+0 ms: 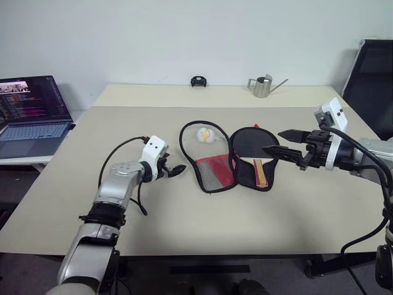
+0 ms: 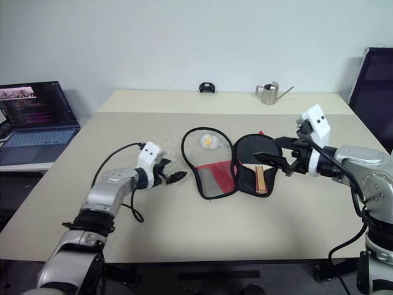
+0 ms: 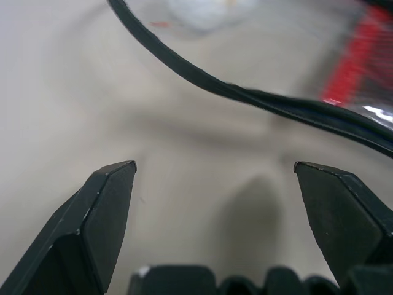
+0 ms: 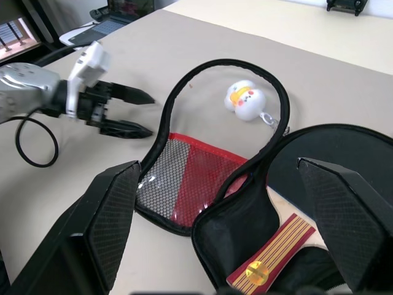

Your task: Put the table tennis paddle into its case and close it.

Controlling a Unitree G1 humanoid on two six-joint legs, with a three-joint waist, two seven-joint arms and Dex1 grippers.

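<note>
The case lies unzipped and spread flat mid-table, its red mesh half on the left. The table tennis paddle rests in the right half, black face toward the far side and striped wooden handle toward me. A white-yellow ball charm sits inside the loop of the left half's black rim. My left gripper is open, low over the table just left of that rim, touching nothing. My right gripper hangs open above the paddle's right side and holds nothing.
An open laptop stands on a lower surface off the table's left edge. A metal watering can and a small black object sit at the table's far edge. A black chair is at the far right.
</note>
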